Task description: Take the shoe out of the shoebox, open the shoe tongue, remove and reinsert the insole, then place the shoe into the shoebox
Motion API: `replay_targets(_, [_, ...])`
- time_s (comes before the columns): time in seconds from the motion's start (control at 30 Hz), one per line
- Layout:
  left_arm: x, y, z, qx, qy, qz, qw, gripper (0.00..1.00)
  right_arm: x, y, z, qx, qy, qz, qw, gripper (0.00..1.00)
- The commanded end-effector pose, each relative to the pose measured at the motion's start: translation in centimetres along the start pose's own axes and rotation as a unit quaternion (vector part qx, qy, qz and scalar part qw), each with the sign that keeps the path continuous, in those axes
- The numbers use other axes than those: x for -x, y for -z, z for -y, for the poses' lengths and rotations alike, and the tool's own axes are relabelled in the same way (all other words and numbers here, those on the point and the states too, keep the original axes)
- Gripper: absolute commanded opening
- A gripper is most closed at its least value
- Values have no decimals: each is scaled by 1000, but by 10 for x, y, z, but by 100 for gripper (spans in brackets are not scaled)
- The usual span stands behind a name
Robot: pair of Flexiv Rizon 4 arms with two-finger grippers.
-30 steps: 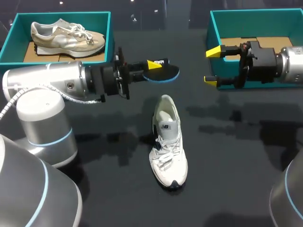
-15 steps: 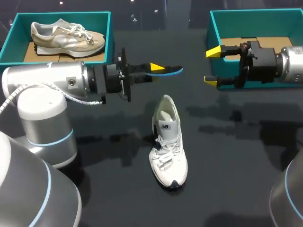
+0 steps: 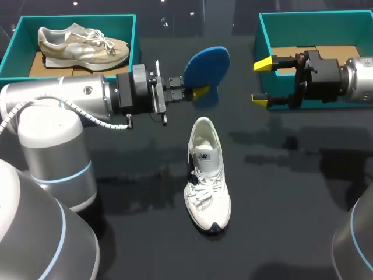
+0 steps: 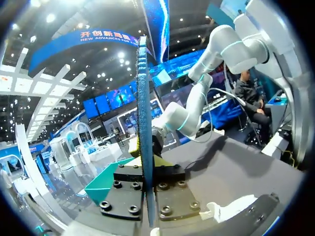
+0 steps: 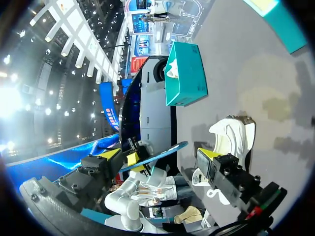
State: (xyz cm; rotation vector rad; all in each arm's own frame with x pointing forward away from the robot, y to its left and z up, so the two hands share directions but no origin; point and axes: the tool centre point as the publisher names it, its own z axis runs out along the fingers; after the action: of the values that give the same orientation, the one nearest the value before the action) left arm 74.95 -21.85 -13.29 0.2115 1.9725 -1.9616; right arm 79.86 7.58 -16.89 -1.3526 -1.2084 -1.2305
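- The left arm lies level over the table, coming in from the left with its wrist pointing across, just past the heel of the white shoe.
- The left gripper is clamped on the middle of one edge of the blue insole. The insole stands up from the fingers, with its broad face turned towards the head camera.
- From the left wrist the insole shows edge-on, pinched between the two fingers, one on each side.
- The insole is in the air, beyond the shoe's heel and in line with it, clear of the shoe.
- The right arm comes in level from the right, its fingers pointing left, well to the right of the shoe and beyond it.
- The right gripper is spread wide with nothing in it. One yellow tip is farther from the shoe and one nearer.
- The white shoe lies flat on the table, toe towards the robot, heel away, laces up. Neither gripper touches it.
- Count of shoes: two. The second is a beige shoe, upright in the left box.
- Count of boxes: two, both teal. The left box sits far beyond the white shoe to its left. The right box sits far beyond it to its right, behind the right gripper.
- Count of insoles: one.
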Motion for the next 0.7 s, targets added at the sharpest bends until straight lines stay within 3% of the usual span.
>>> replay_targets(0.03, [-2, 0, 9, -9, 164, 10, 986, 0, 0, 0, 1, 1, 0, 1, 1000, 100])
replay_targets(0.47, [0, -1, 15, -23, 334, -1, 942, 0, 0, 0, 1, 1, 0, 1, 1000, 100])
replay_targets(0.7, [-1, -2, 18, -35, 426, -17, 904, 0, 0, 0, 1, 1, 0, 1, 1000, 100])
